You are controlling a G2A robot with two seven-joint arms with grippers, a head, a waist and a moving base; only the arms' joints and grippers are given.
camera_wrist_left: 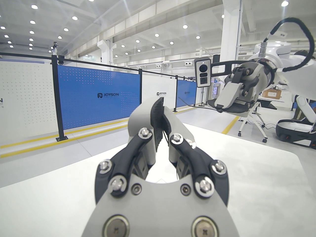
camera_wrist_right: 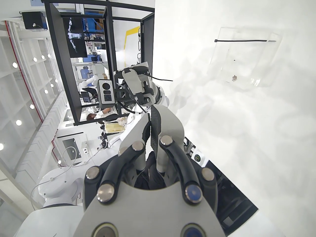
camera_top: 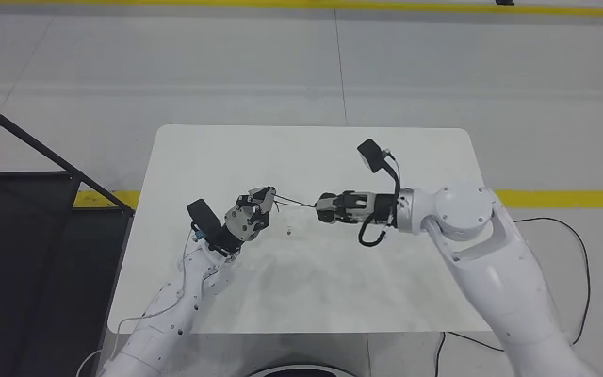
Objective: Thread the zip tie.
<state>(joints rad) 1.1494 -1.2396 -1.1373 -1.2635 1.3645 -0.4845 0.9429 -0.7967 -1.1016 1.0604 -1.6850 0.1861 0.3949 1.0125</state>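
top view. left gripper [camera_top: 269, 196]: its fingers are pressing fully together on one end of a thin black plastic zip tie [camera_top: 295, 202]. right gripper [camera_top: 320, 206]: it is facing the left one, its jaws likewise clamping tight on the other end. the zip tie is stretching through the air between the two, over the middle of a white rounded rectangular table [camera_top: 377, 151]. grey floor with yellow lines is running round the table.

left wrist view. left gripper [camera_wrist_left: 161, 114]: its ribbed black pads [camera_wrist_left: 156, 114] are meeting with no gap showing. right gripper [camera_wrist_left: 219, 109]: it is hanging farther off, raised above the table [camera_wrist_left: 246, 173], and is pinching the zip tie [camera_wrist_left: 197, 106] under its fingertips; a free length is sticking out sideways into the air. blue and white perforated panels [camera_wrist_left: 98, 94] on black posts are standing behind, under rows of ceiling lights.

right wrist view. right gripper [camera_wrist_right: 151, 117]: its pads are pressing together. left gripper [camera_wrist_right: 139, 73]: it is gripping the zip tie [camera_wrist_right: 161, 79], with a short end poking out over the table [camera_wrist_right: 246, 149]. a clear plastic pouch [camera_wrist_right: 246, 57] is lying flat on the table, well apart from both grippers; it is holding a second black zip tie [camera_wrist_right: 242, 41], laid straight, and a small brown speck [camera_wrist_right: 234, 77]. a black metal frame [camera_wrist_right: 61, 50] is standing in the room beyond.
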